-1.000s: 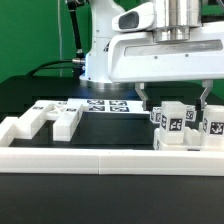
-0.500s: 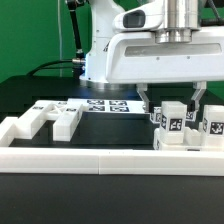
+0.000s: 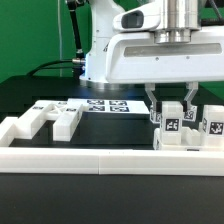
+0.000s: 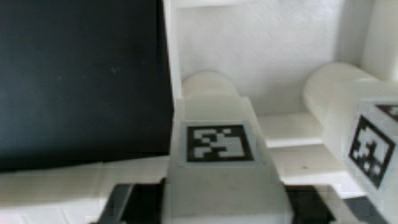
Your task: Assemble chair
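Since a second ago the gripper (image 3: 172, 107) has drawn its fingers in from wide apart; they are now pinching the tagged chair block (image 3: 171, 121) at the exterior view's centre right. Starting from that view's left, loose white chair pieces (image 3: 40, 121) lie at lower left on the black table (image 3: 25, 95), just behind the low white border wall (image 3: 100, 160). The marker board (image 3: 105, 104) lies flat at mid-frame, behind those pieces. Further right, the tagged chair block stands upright between the fingers, with another tagged block (image 3: 212, 126) just beside it at the right edge. In the wrist view the tagged chair block (image 4: 217, 140) shows its square tag facing the camera.
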